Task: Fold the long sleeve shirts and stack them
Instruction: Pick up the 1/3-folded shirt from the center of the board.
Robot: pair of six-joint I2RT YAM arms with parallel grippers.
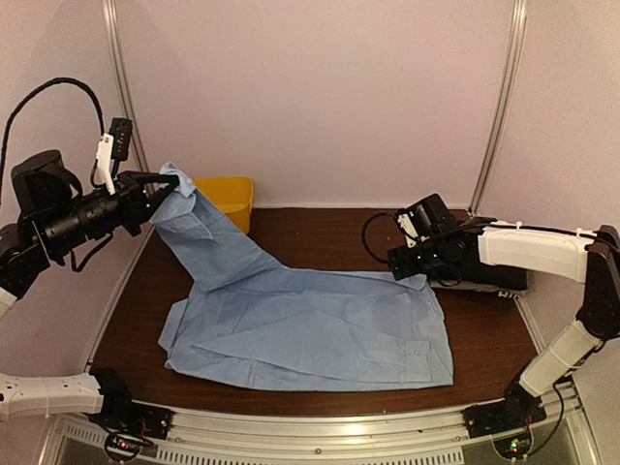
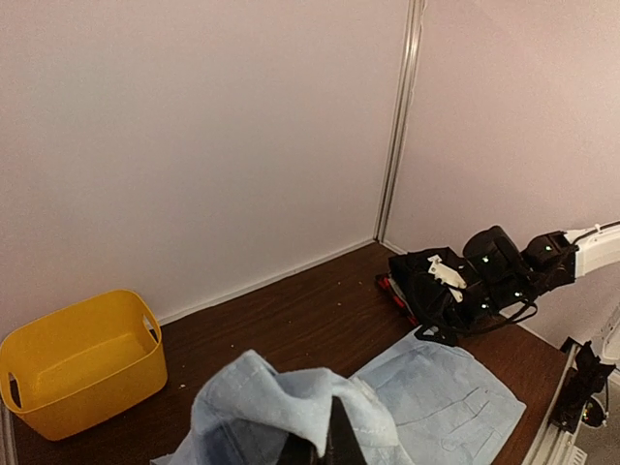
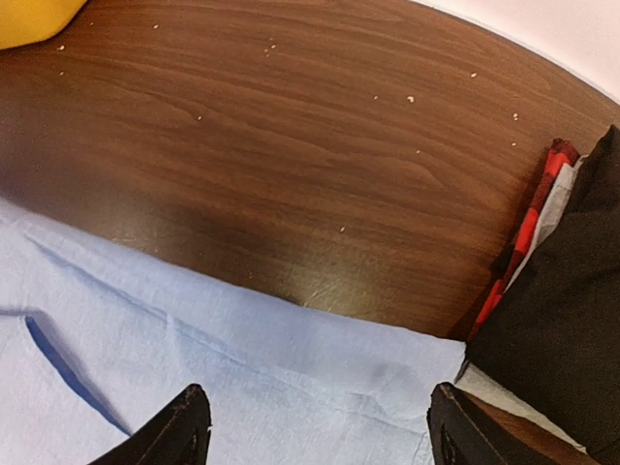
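The left gripper [image 1: 163, 183] is closed to a pinch on a bunched corner of the blue shirt [image 1: 310, 325], holding it in the air just left of the bin [image 1: 227, 200] and above the bin's rim. In the left wrist view its dark fingertips [image 2: 334, 441] sit tight together with cloth draped over and around them. The right gripper [image 3: 320, 431] has its jaws spread wide and grips nothing. It hangs low over the shirt's far right edge, well to the right of the bin, with one finger [image 3: 184, 434] over blue cloth and the other near the shirt's corner; whether the tips touch the cloth cannot be told. The rest of the blue shirt lies flat on the table [image 1: 320, 228], on the near side of the bin, its long axis running left to right across the table. From its left end a strip of cloth rises slanting up and leftward to the held corner. Which end carries the collar cannot be told. Farther right of the bin, beyond the shirt's corner, a black shirt [image 3: 562, 310] lies on a red-and-black plaid cloth [image 3: 528, 228], partly under the right arm.
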